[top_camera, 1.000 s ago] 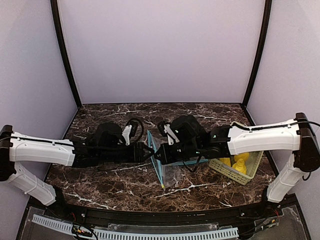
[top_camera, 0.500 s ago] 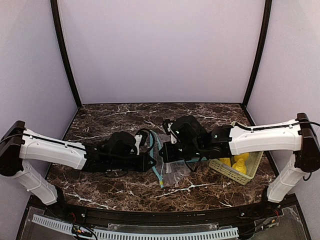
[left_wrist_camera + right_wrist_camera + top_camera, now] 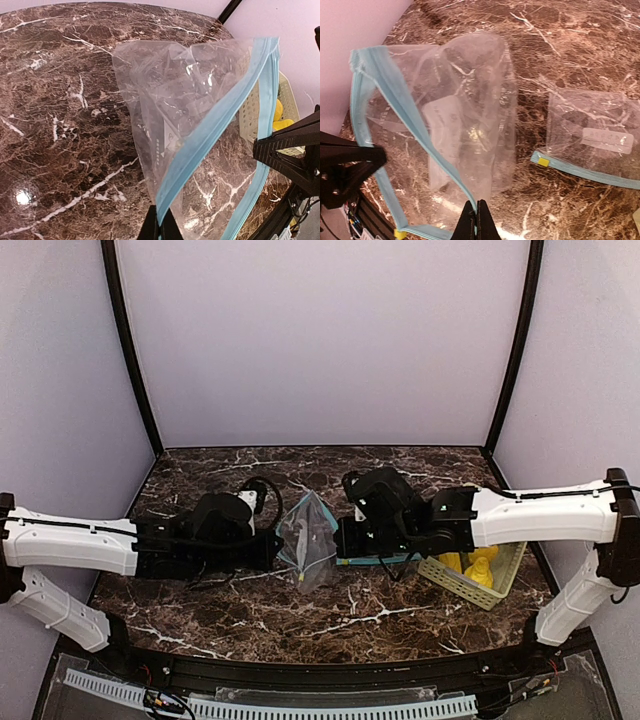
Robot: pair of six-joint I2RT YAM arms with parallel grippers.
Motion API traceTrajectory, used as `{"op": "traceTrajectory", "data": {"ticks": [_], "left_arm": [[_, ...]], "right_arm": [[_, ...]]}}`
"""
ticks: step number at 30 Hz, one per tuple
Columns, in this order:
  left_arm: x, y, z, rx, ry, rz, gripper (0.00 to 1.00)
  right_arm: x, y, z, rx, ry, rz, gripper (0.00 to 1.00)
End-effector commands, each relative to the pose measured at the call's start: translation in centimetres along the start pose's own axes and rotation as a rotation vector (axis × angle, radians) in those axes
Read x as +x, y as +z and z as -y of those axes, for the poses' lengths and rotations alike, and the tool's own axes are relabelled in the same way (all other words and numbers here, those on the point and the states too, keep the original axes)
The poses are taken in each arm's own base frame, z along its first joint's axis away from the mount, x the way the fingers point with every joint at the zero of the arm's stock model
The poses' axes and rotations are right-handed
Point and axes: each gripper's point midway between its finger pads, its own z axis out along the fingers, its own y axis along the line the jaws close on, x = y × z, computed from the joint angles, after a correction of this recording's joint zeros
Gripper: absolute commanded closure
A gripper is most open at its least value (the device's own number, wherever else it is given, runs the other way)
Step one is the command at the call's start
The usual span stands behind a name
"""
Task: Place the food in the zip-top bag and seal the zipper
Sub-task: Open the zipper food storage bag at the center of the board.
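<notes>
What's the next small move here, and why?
Probably ease the left gripper and right gripper apart a little. Each is shut on an opposite lip of the bag, which looks empty, its mouth only partly spread. The food sits in the basket; a wider mouth should make loading easier.

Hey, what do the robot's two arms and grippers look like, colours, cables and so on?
The left arm and right arm match: white shells on the long links, black joints and wrists. A black cable loops above the left wrist. The left gripper and right gripper are black, with thin fingers tapering to points.
</notes>
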Motion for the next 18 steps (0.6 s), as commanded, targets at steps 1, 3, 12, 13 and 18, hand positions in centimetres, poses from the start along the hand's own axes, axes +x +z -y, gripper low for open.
{"op": "traceTrajectory", "data": {"ticks": [1,3,12,13,18], "left_arm": [[-1.5,-2.0,-1.4,-0.111,0.083,0.044,0.99],[-1.5,-2.2,-1.4,-0.122,0.1,0.041,0.99],[-0.8,-1.4,2.7,-0.017,0.178,0.018,0.99],[-0.7,-1.2,3.2,-0.001,0.192,0.012,0.99],[-0.5,-0.8,6.1,0.084,0.222,0.017,0.99]], "right_arm": [[-0.9,-1.2,3.3,0.189,0.062,0.068,1.0],[-0.9,-1.5,4.2,0.23,0.08,0.086,1.0],[-0.8,-1.3,2.5,0.133,0.046,0.069,0.86],[-0.7,-1.3,2.2,0.113,0.037,0.064,0.81],[-0.7,-0.6,0.7,0.04,0.016,0.058,0.58]]}}
